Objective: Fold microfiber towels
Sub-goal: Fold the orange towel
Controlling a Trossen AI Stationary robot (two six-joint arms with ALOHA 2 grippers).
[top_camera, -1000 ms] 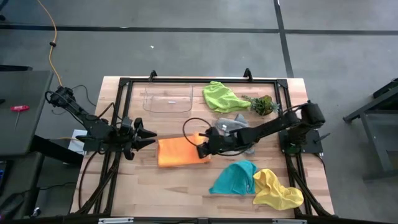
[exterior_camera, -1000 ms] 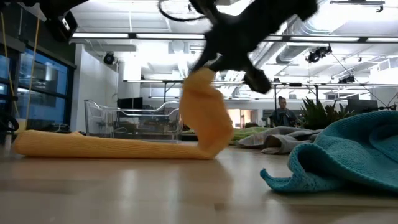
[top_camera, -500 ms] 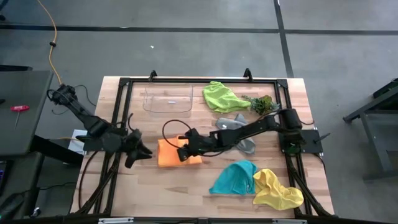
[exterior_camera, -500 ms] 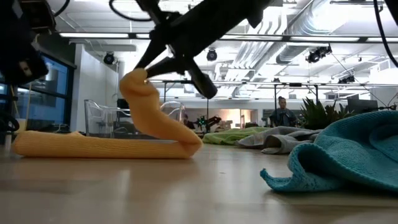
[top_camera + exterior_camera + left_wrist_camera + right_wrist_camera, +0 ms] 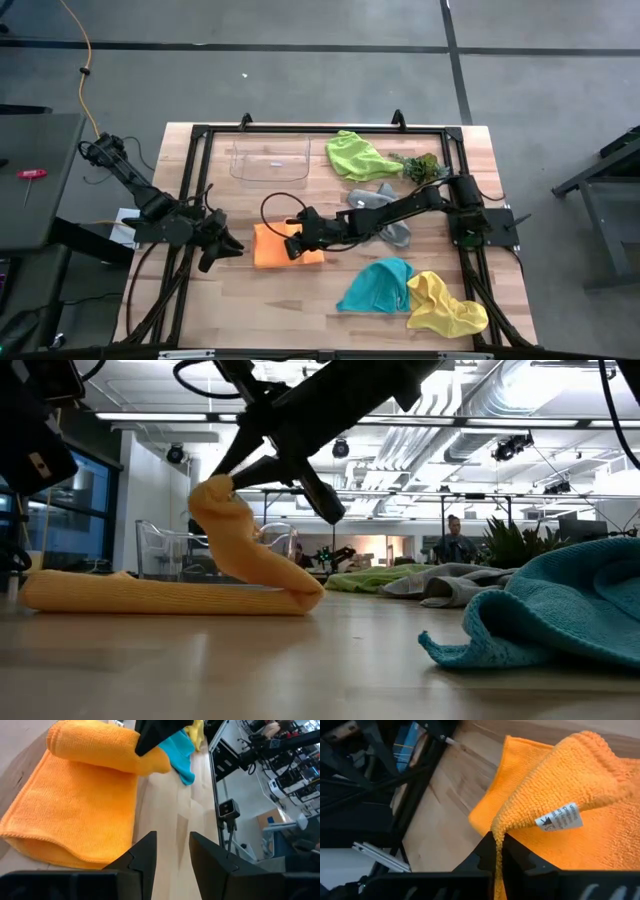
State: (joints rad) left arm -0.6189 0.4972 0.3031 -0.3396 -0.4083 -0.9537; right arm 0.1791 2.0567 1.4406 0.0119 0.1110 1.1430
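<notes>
the wooden worktop (image 5: 300, 290) carries five towels inside its black frame: an orange towel (image 5: 285, 250) lying left of the middle, a teal towel (image 5: 378, 285) and a yellow towel (image 5: 445, 305) touching each other near the front right, a lime towel (image 5: 355, 155) at the back and a grey towel (image 5: 385, 205) partly under the right arm. the right claw (image 5: 296, 243) is pinched tight on one edge of the orange towel, holding it lifted and arched over the flat half. to fold well, that edge should probably travel on until it lines up with the far edge, then be lowered flat before letting go, so the layers do not slide. the left claw (image 5: 222, 247) waits just beside the towel's left edge, its fingers (image 5: 141, 857) parted narrowly and holding nothing. bare wood lies in front of the orange towel; behind it a clear tray (image 5: 268, 160) stands well apart.
</notes>
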